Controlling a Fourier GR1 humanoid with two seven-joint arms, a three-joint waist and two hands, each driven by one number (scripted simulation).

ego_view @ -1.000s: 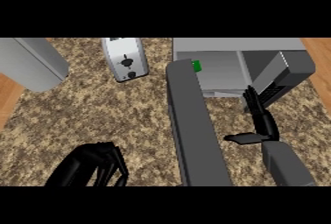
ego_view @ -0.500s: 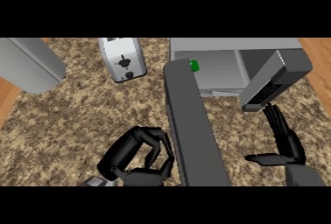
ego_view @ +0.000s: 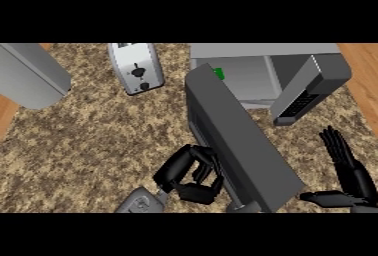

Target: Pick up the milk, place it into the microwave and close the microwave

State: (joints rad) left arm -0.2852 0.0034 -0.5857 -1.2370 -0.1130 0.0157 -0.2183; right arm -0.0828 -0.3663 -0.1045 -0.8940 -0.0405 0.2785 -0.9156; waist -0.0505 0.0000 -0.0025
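Observation:
The milk [ego_view: 218, 73] shows only as a small green patch inside the microwave [ego_view: 251, 55], just behind the top edge of the door. The dark grey microwave door [ego_view: 240, 145] stands open and runs diagonally toward the lower edge of the head view. My left hand [ego_view: 190, 175] is pressed against the door's left face, its fingers curled and holding nothing. At the lower right, my right hand [ego_view: 348, 170] is open with fingers straight, to the right of the door and below the microwave's keypad side [ego_view: 306, 95].
A silver toaster [ego_view: 135, 72] stands at the back, left of the microwave. A large grey box [ego_view: 29, 75] fills the back left corner. The speckled counter [ego_view: 96, 140] ends in wooden strips at the far left and far right.
My left hand has come up and to the right from the lower edge until it meets the door. My right hand has drawn back toward the lower right, out of the microwave's opening.

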